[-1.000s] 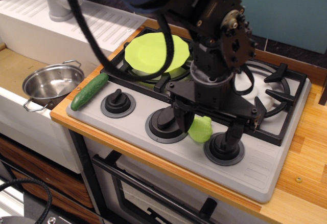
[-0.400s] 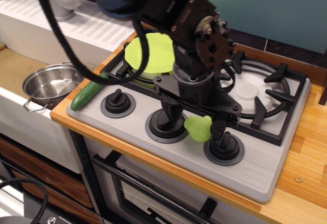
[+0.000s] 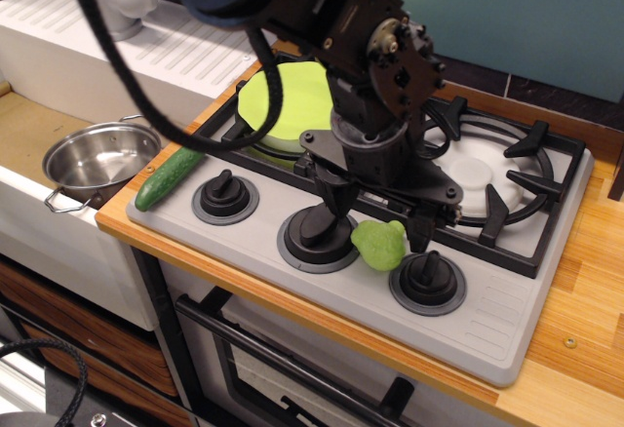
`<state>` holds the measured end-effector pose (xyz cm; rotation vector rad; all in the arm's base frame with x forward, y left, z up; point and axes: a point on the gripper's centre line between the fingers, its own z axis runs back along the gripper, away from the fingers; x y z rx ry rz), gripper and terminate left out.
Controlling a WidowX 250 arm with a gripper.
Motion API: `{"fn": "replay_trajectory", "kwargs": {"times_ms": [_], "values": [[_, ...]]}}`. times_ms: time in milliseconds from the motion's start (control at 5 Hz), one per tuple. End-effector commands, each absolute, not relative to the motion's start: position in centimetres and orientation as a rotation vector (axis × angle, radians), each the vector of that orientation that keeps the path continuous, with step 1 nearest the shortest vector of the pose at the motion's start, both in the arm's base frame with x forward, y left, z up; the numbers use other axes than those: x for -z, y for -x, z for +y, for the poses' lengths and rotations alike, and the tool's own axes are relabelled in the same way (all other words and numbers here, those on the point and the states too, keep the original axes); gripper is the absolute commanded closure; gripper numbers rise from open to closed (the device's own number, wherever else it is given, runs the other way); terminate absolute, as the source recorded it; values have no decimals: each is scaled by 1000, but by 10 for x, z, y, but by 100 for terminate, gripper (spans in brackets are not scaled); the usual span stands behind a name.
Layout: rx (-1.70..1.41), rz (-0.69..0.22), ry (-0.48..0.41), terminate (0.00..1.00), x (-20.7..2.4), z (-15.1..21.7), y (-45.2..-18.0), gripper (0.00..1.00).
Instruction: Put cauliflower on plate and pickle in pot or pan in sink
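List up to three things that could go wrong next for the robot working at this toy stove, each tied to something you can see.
1. The lumpy pale-green cauliflower sits low between the open pincer fingers, so a shallow grip might slip.
2. It lies between two black stove knobs; closing fingers could catch on them.
3. The long dark green pickle rests at the stove's edge by the tan sink; a bump could roll it off, missing the shiny steel pot.

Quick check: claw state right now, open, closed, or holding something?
Claw: open, fingers straddling the cauliflower on the stove front; it is not clamped on it and holds nothing.
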<state>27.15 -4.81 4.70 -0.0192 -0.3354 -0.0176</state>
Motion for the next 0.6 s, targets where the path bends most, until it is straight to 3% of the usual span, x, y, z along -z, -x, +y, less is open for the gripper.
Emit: {"fn": "replay_trajectory", "kwargs": {"times_ms": [0, 400], "values": [[7, -359, 27, 0, -49, -50, -286, 0], [-31, -316, 11, 0, -43, -54, -282, 0]]}}
